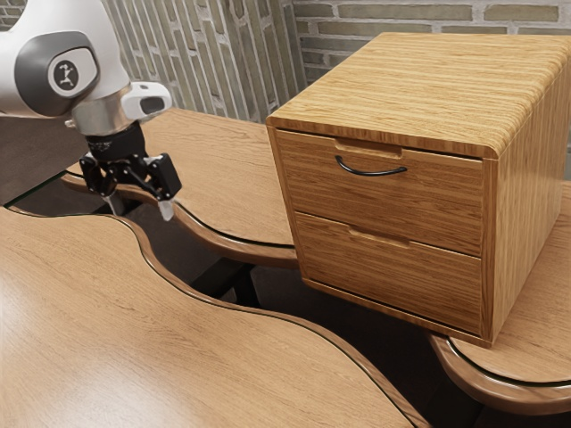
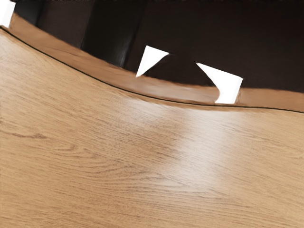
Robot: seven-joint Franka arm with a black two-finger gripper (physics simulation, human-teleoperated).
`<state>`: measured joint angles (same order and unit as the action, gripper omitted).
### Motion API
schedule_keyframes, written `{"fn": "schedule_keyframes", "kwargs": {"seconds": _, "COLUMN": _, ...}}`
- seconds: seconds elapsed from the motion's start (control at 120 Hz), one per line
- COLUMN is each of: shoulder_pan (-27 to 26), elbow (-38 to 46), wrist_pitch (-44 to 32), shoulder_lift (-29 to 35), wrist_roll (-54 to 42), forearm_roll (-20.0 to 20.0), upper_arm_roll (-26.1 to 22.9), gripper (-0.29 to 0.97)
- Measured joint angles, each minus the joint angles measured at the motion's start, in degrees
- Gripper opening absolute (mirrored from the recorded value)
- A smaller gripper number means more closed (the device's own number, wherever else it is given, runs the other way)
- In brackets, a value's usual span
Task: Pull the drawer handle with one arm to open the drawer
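Two drawers front the wooden cabinet (image 1: pixel 428 89) in the exterior view, and both sit flush with its face. The upper drawer (image 1: pixel 419 196) carries the one black drawer handle (image 1: pixel 368 168); the lower drawer (image 1: pixel 393 267) shows a shallow notch at its top edge. The single arm enters from the exterior view's upper left. Its gripper (image 1: pixel 136 207) points down with its fingers spread wide, holding nothing, well apart from the handle and lower than it. Open air lies between them above the middle tabletop (image 1: pixel 223 169). There are three curved wooden tabletops: that one, the near tabletop (image 1: pixel 134 339), and the far tabletop (image 1: pixel 526 357) at the exterior view's right, under the cabinet. A dark gap (image 1: pixel 192 245) winds between their rounded edges, and the gripper hangs near it. A brick wall (image 1: pixel 401 18) closes the room behind.

In the wrist view, pale wood grain with a soft sheen spreads beneath the hand up to a curved edge. Beyond it lies the dark gap. Two white fingertips (image 2: pixel 223 85) stand apart over that edge, with nothing between them.
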<state>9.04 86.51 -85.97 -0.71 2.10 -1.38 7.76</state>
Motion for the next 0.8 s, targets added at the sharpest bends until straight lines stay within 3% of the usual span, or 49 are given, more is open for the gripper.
{"fn": "schedule_keyframes", "kwargs": {"seconds": 0.15, "shoulder_pan": 0.9, "elbow": 0.0, "wrist_pitch": -0.2, "shoulder_lift": 0.0, "wrist_roll": 0.1, "forearm_roll": 0.4, "upper_arm_roll": 0.6, "gripper": 0.68}}
{"fn": "schedule_keyframes", "kwargs": {"seconds": 0.217, "shoulder_pan": 1.3, "elbow": -5.4, "wrist_pitch": 0.6, "shoulder_lift": 2.0, "wrist_roll": 0.3, "forearm_roll": 0.5, "upper_arm_roll": 0.4, "gripper": 0.68}}
{"fn": "schedule_keyframes", "kwargs": {"seconds": 0.325, "shoulder_pan": 3.6, "elbow": -11.0, "wrist_pitch": 1.4, "shoulder_lift": 3.5, "wrist_roll": 9.5, "forearm_roll": 1.0, "upper_arm_roll": -5.5, "gripper": 0.68}}
{"fn": "schedule_keyframes", "kwargs": {"seconds": 0.467, "shoulder_pan": -8.6, "elbow": -10.9, "wrist_pitch": -1.6, "shoulder_lift": -3.3, "wrist_roll": 24.5, "forearm_roll": 1.1, "upper_arm_roll": -8.2, "gripper": 0.68}}
{"fn": "schedule_keyframes", "kwargs": {"seconds": 0.525, "shoulder_pan": -10.8, "elbow": -10.4, "wrist_pitch": -2.9, "shoulder_lift": -4.8, "wrist_roll": 29.6, "forearm_roll": 1.2, "upper_arm_roll": -8.3, "gripper": 0.68}}
{"fn": "schedule_keyframes", "kwargs": {"seconds": 0.692, "shoulder_pan": -6.7, "elbow": -9.7, "wrist_pitch": -3.1, "shoulder_lift": 0.9, "wrist_roll": 42.4, "forearm_roll": 1.7, "upper_arm_roll": -8.5, "gripper": 0.68}}
{"fn": "schedule_keyframes", "kwargs": {"seconds": 0.8, "shoulder_pan": -4.3, "elbow": -9.3, "wrist_pitch": -3.2, "shoulder_lift": 0.9, "wrist_roll": 50.1, "forearm_roll": 2.3, "upper_arm_roll": -8.5, "gripper": 0.68}}
